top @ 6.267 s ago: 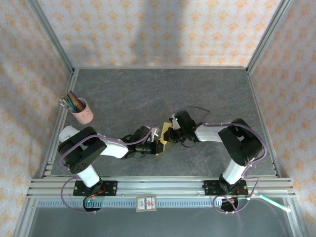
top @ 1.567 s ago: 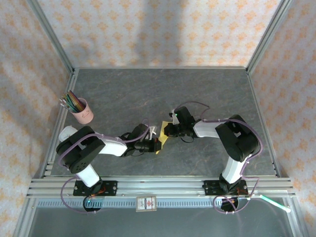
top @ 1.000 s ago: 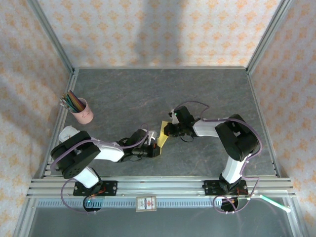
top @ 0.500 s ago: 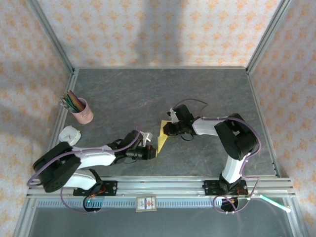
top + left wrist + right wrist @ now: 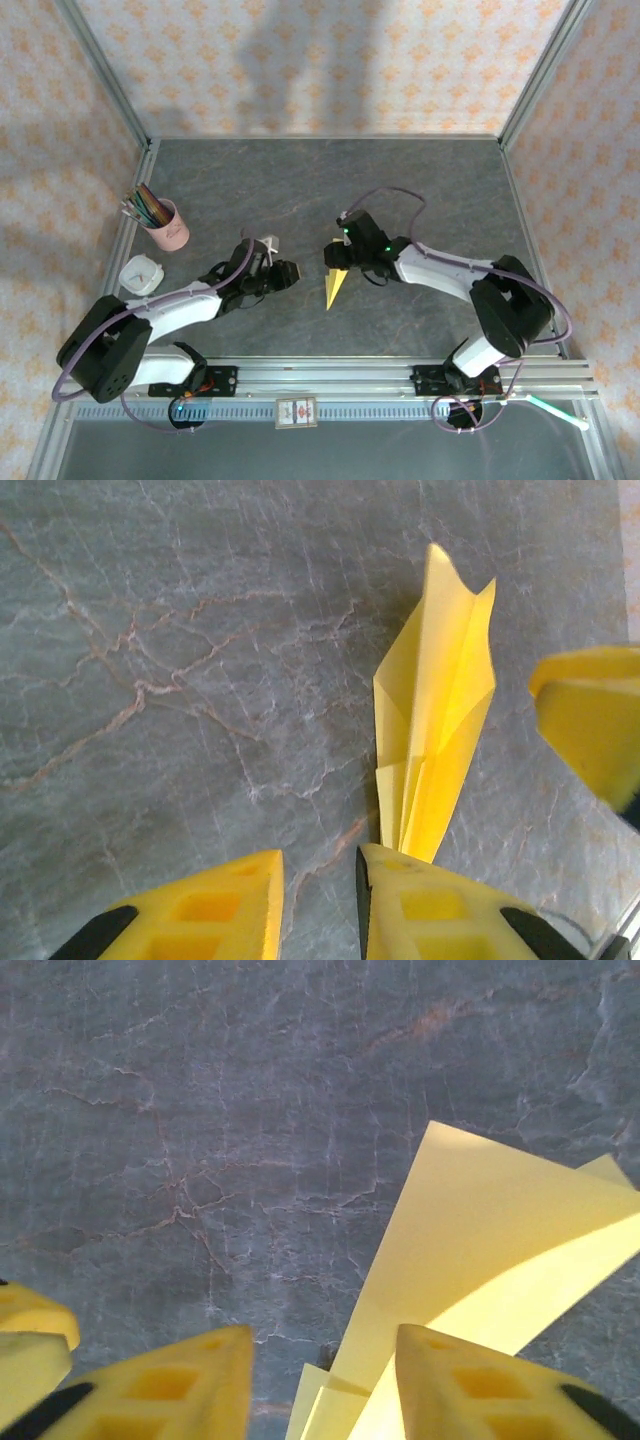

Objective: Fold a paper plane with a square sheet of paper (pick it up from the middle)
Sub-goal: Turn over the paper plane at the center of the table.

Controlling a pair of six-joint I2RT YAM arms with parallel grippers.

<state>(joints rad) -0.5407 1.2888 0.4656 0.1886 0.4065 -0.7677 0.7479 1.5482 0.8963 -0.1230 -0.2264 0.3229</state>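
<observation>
At mid-table, on the grey marbled table top [image 5: 440,190]: the paper plane [image 5: 334,286], yellow, folded to a narrow dart with a centre crease. Lies flat, nose toward the arms' bases, wide tail toward the far side, between the two claws.

At the tail end: the right gripper [image 5: 339,259], low over the paper. Seen from its own wrist camera, jaws well apart, with bare table and a corner of the yellow paper in the gap. One yellow finger [image 5: 480,1385] over the tail's folded layers, the other on the bare side. Contact between that finger and the paper: cannot tell. Clamps nothing.

Left of the plane, and apart from it in the top view: the left gripper [image 5: 290,272], pointing toward it. Seen from its wrist camera, jaws parted only narrowly, with a slit of bare table between the fingers [image 5: 200,915] and no hold on anything. In that view, the plane's nose sits right at the upper edge of one finger; touching or not, cannot tell. At the right edge of the same view, a yellow finger of the other claw beside the tail.

Well off toward the table's left edge: a pink cup [image 5: 170,232] of coloured pencils, upright. Nearer the bases, a small white round object [image 5: 140,273], too small to name. Along the near edge, the aluminium rail [image 5: 320,372] under both bases.
</observation>
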